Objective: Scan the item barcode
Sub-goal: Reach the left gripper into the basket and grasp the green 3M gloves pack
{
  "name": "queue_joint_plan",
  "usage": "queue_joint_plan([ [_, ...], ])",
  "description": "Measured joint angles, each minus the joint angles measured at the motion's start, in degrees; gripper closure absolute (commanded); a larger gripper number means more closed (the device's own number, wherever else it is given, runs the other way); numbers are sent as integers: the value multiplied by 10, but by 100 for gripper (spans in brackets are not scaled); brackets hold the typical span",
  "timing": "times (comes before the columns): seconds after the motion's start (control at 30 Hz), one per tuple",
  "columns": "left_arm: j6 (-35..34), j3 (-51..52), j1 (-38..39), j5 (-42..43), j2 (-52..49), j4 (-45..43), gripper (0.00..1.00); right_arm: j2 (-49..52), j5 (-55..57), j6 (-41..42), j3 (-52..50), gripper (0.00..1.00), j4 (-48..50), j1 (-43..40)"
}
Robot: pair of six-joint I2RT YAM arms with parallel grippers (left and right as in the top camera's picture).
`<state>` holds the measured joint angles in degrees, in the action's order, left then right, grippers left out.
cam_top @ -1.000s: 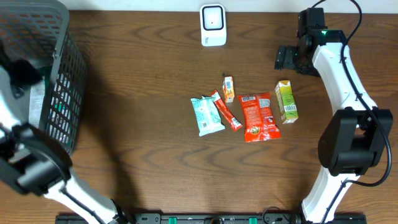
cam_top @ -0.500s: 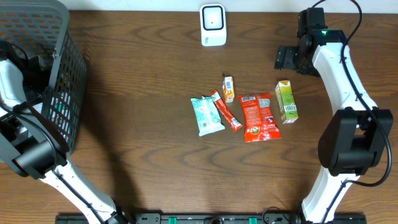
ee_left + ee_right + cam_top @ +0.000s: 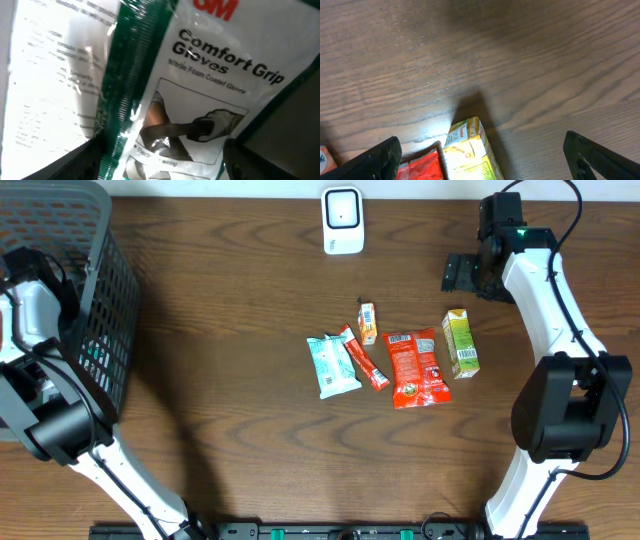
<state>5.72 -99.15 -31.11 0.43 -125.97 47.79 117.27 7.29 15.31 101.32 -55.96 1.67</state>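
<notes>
The glove packet [image 3: 210,100] is cut off at top and bottom, its small print blurred.

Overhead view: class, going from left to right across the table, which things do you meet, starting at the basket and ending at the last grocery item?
Grey basket → teal packet → red stick sachet → small orange-and-white carton → red pouch → green-and-yellow carton

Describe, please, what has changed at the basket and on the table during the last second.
The left arm has reached farther down into the basket; the left gripper hangs open over a gloves packet. Nothing was visibly taken or released. The right arm, the scanner and the five snack items stayed in place.
</notes>
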Motion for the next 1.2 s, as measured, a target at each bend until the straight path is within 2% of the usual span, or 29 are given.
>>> queue_joint_plan([
  [0.07, -6, 5, 0, -3, 3, -7, 38, 0, 0, 0, 0, 1, 0, 0],
  [0.1, -7, 6, 0, -5, 3, -9, 39, 0, 0, 0, 0, 1, 0, 0],
  [0.13, -13, 7, 0, -7, 3, -11, 39, 0, 0, 0, 0, 1, 0, 0],
  [0.2, -12, 7, 0, -10, 3, -14, 25, 0, 0, 0, 0, 1, 0, 0],
  [0.3, -15, 8, -1, -4, 3, -15, 19, 0, 0, 0, 0, 1, 0, 0],
  [0.63, -3, 9, -7, 28, 4, -10, 15, 0, 0, 0, 0, 1, 0, 0],
  [0.83, -1, 53, -7, 23, 25, -56, 14, 0, 0, 0, 0, 1, 0, 0],
  [0.87, -1, 66, -6, 20, 31, -70, 20, 0, 0, 0, 0, 1, 0, 0],
  [0.9, -2, 76, -5, 16, 37, -80, 32, 0, 0, 0, 0, 1, 0, 0],
  [0.97, -6, 83, -5, 7, 40, -85, 61, 0, 0, 0, 0, 1, 0, 0],
  [1.07, -10, 86, -5, -7, 41, -87, 88, 0, 0, 0, 0, 1, 0, 0],
  [1.1, -8, 87, -5, -14, 41, -87, 93, 0, 0, 0, 0, 1, 0, 0],
  [1.2, -17, 88, -5, -32, 42, -90, 93, 0, 0, 0, 0, 1, 0, 0],
])
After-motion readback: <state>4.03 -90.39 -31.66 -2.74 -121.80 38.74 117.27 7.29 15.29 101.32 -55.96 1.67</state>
